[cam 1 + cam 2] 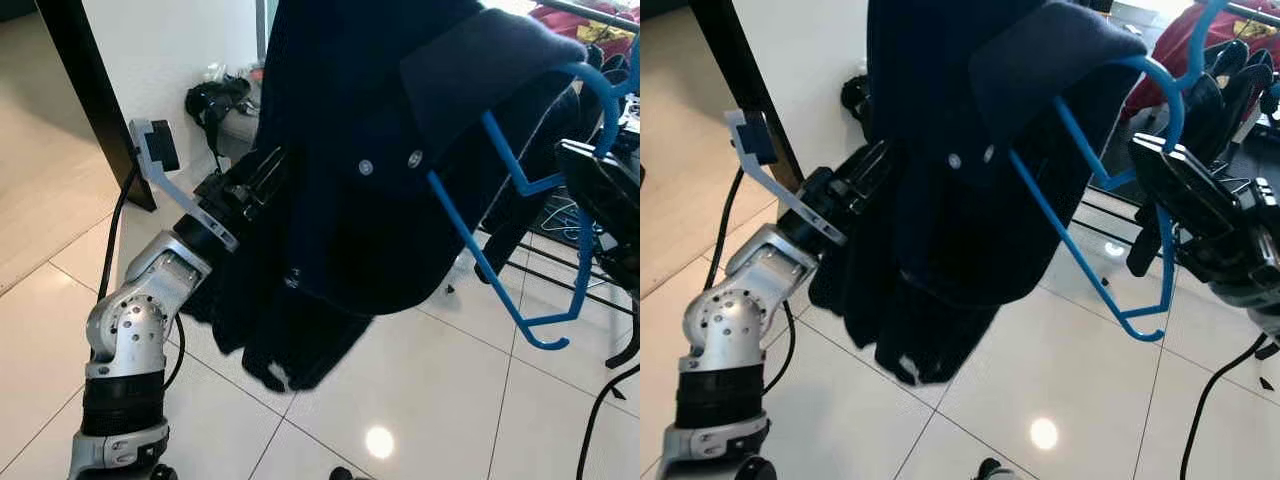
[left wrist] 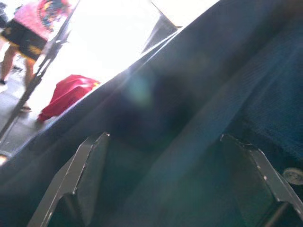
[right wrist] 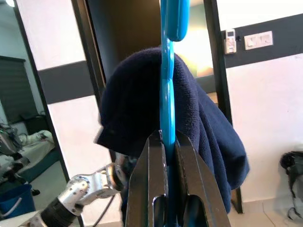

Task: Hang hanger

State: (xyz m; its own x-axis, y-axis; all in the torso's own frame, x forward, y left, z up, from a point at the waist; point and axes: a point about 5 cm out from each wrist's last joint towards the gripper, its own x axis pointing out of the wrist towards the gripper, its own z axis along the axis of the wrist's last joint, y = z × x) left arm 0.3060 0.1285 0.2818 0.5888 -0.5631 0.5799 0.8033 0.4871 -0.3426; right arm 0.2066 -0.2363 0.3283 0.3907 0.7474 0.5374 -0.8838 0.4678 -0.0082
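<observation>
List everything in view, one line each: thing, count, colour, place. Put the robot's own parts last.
hanger: one, blue, held up in front of the robot, carrying the garment.
garment: one, dark navy, draped over the hanger, its lower folds hanging above the floor.
clothes rack: one, black, on the robot's right behind the hanger.
red cloth: one, red, on the rack at upper right.
floor: white glossy tiles.
door frame: one, black, at the left.
left gripper: one, black, open, against the garment.
right gripper: one, black, shut on the hanger.

Left tool (image 2: 170, 189) fingers spread wide, right tool (image 3: 166, 165) fingers pinched together
</observation>
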